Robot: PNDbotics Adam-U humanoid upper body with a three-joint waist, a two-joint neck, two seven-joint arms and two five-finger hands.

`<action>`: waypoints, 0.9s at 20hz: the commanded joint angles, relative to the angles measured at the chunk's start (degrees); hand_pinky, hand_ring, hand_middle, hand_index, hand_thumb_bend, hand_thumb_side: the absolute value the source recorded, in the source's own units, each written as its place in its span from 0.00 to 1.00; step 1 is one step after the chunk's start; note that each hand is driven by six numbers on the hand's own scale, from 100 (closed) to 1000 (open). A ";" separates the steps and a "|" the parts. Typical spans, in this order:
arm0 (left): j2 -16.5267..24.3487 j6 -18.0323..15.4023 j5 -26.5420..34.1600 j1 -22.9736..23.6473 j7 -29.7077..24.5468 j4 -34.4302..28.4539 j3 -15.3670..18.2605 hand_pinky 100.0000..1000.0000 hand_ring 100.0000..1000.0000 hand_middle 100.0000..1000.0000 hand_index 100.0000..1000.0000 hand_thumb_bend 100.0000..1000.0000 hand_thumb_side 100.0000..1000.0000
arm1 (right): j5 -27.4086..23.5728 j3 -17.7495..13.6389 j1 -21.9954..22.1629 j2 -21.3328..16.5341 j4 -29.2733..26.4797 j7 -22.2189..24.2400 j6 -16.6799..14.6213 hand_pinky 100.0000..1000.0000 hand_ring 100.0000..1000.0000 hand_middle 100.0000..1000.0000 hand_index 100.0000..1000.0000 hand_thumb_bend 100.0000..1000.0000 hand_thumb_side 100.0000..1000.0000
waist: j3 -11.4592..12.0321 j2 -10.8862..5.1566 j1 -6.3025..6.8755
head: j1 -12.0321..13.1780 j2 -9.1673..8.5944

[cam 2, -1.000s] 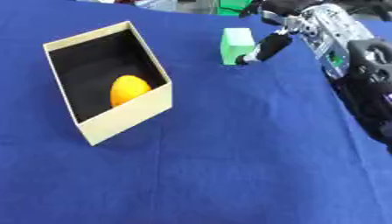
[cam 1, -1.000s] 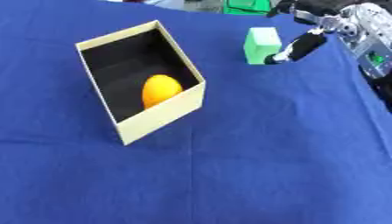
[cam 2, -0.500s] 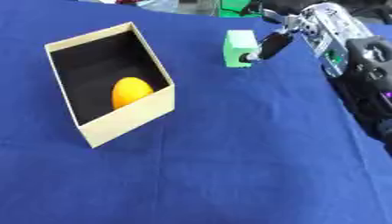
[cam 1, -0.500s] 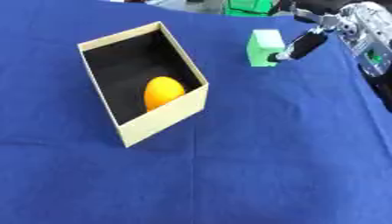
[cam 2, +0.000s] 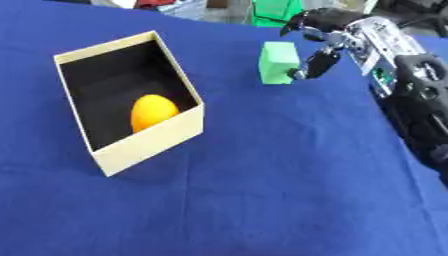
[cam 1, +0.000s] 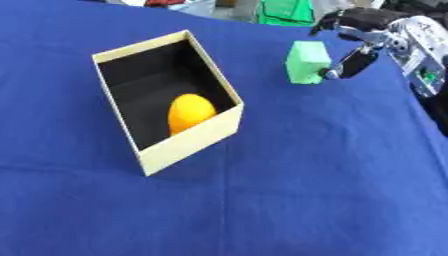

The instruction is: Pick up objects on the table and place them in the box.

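A green block (cam 1: 307, 62) is touched on its right side by a dark finger of the right robot hand (cam 2: 325, 47); whether it is clasped cannot be told. The block stands on the blue bench (cam 1: 332, 165), right of the box (cam 1: 188, 142), in which an orange ball (cam 1: 190, 112) is seen.

the right robot hand (cam 2: 325, 47) has drawn closer to the green block (cam 2: 278, 62): a second ago its dark fingertip sat beside the block's lower right corner, and now the fingertip (cam 2: 302, 74) meets the block's right face near its base, with other fingers arching over behind the block's top. the hand sits a little lower than before. the block itself appears to stand in nearly the same spot; whether it has shifted at all cannot be told, since the whole view has moved slightly.
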 commanded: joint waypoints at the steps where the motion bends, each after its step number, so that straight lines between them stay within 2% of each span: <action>1: 1.40 -0.23 -0.17 -0.60 -0.19 -1.15 0.43 0.44 0.65 0.61 0.74 0.05 1.00 | -0.55 -0.68 -1.49 -0.88 0.03 0.71 0.01 0.90 0.96 0.85 0.89 0.25 0.13 | 0.04 -1.10 0.28 | -0.32 -0.76; 10: 1.26 -0.30 -0.04 -0.91 -0.26 -1.15 0.39 0.44 0.65 0.61 0.74 0.04 1.00 | 0.74 -1.13 -2.53 1.44 3.50 1.31 2.28 0.89 0.95 0.82 0.88 0.14 0.10 | 0.71 -0.65 0.20 | -0.80 -1.14; 12: 1.23 -0.29 -0.05 -0.92 -0.28 -1.15 0.38 0.44 0.65 0.61 0.74 0.04 1.00 | 0.99 -1.08 -2.73 1.83 3.92 1.57 2.50 0.89 0.95 0.81 0.87 0.14 0.11 | 0.79 -0.56 0.16 | -0.75 -1.05; 16: 1.22 -0.29 -0.05 -1.03 -0.32 -1.15 0.35 0.44 0.65 0.61 0.74 0.04 1.00 | 1.66 -1.05 -2.98 2.21 4.24 1.59 2.88 0.88 0.94 0.72 0.79 0.13 0.09 | 0.85 -0.45 0.04 | -0.72 -1.02; 18: 1.22 -0.30 -0.03 -1.07 -0.34 -1.15 0.36 0.44 0.65 0.61 0.74 0.04 1.00 | 1.86 -1.08 -3.01 2.32 4.35 1.49 3.03 0.87 0.94 0.63 0.73 0.11 0.09 | 0.87 -0.43 0.01 | -0.67 -0.98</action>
